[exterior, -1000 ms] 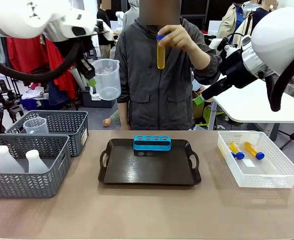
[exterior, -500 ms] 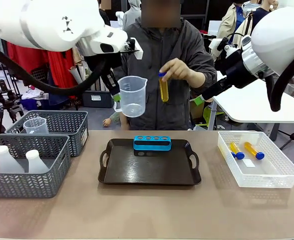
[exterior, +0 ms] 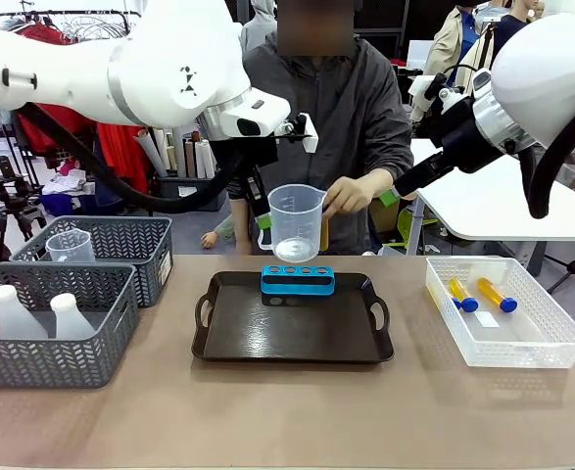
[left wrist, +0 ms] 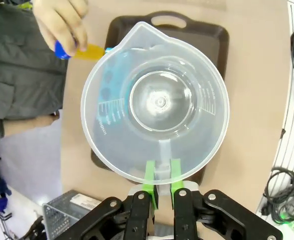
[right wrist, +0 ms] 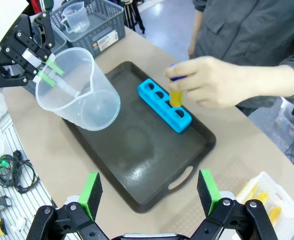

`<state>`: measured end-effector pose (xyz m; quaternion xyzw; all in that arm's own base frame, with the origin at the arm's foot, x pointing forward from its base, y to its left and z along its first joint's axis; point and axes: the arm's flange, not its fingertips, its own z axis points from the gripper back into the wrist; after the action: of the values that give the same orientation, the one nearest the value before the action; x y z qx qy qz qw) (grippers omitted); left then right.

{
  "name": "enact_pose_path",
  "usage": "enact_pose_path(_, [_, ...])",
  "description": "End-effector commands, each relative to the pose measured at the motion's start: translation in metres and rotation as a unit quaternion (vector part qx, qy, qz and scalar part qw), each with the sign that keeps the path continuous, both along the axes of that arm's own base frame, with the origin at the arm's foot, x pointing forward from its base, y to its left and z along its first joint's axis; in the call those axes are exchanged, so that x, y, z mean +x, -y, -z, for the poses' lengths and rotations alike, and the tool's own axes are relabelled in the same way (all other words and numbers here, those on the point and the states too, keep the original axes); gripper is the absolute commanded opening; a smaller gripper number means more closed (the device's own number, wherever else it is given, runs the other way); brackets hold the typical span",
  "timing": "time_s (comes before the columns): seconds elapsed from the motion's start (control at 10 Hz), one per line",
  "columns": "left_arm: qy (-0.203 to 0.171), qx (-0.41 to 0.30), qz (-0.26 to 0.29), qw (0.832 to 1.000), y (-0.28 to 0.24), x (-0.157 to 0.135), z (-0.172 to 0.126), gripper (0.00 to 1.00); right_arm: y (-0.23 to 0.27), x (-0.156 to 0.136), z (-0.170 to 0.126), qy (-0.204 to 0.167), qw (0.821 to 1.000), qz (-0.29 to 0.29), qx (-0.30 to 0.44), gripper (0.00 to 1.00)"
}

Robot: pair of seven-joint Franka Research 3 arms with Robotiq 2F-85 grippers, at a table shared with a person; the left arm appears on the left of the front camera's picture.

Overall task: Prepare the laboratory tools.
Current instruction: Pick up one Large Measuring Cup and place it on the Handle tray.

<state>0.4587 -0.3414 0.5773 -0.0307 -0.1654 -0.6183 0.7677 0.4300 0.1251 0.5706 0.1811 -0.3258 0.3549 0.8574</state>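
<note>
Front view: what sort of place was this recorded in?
Probably a robot test room staged as a lab bench, not a real lab: a tube rack on a tray, a beaker, with a tripod and other people behind.

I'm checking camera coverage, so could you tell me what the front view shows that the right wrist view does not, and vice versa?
The front view adds two white flasks in the nearest grey basket. The right wrist view adds the right gripper with jaws wide open. Both share the left gripper shut on the beaker by its handle, the rack on the tray, and the person's hand holding a tube above it.
</note>
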Motion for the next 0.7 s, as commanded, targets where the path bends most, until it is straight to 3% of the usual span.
enact_pose_path(0.0, [-0.008, -0.012, 0.005, 1.0, -0.0121, 0.0023, -0.0152, 0.0, 0.0014, 0.0005, 0.0001, 0.001, 1.0, -0.006, 0.01, 1.0])
enact_pose_path(0.6, [-0.001, -0.005, -0.01, 1.0, -0.0105, 0.0056, -0.0137, 0.0, 0.0014, 0.0005, 0.0001, 0.001, 1.0, -0.006, 0.01, 1.0])
